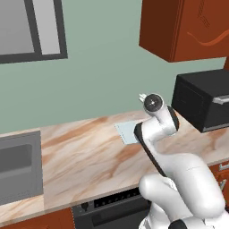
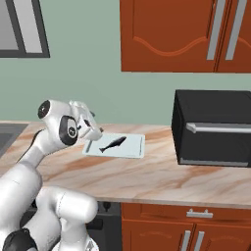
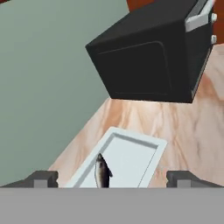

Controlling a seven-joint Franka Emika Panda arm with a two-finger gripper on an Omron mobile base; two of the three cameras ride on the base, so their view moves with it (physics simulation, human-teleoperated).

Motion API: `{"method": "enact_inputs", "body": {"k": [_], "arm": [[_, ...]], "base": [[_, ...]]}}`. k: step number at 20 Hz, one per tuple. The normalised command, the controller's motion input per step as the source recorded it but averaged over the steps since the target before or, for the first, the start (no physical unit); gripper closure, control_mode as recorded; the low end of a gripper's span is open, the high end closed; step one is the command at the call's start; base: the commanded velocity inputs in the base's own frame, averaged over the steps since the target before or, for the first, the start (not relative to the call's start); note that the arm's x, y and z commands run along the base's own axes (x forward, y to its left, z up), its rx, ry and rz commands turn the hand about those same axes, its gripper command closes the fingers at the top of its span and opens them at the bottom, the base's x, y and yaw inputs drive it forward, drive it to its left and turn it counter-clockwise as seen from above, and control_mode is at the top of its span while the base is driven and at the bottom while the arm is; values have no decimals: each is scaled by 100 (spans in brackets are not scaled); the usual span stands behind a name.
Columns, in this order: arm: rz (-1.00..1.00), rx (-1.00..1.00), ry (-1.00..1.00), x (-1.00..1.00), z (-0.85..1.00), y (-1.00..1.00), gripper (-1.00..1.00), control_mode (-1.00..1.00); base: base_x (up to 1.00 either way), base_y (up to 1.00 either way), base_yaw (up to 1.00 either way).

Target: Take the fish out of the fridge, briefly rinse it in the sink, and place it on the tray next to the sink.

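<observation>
The fish (image 2: 112, 143) lies flat on the pale blue-grey tray (image 2: 132, 147) on the marble counter, tail toward the sink side. My gripper (image 2: 93, 128) hangs just above the tray's left end, open, with nothing between its fingers. In the hand view the fish (image 3: 102, 173) lies at the near end of the tray (image 3: 131, 141), between my spread fingertips (image 3: 43, 178) and apart from both. The arm hides most of the tray (image 1: 126, 132) in the left base view. The sink (image 1: 18, 165) is at the far left of the counter. The fridge is out of view.
A black microwave (image 2: 213, 127) stands on the counter right of the tray, close to its far end (image 3: 148, 61). Red-brown wall cupboards (image 2: 186, 34) hang above. Bare marble counter (image 1: 85, 156) runs between sink and tray. A window (image 1: 31, 29) is at the upper left.
</observation>
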Motion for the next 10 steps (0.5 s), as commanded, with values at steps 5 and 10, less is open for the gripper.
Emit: {"method": "enact_inputs", "body": {"k": [5,10], "arm": [[3,-6,-17,-100,19,9,-100,-100],[0,-4,-52,-100,13,1,-100,-100]], "base": [[0,0,0],[0,0,0]]}}
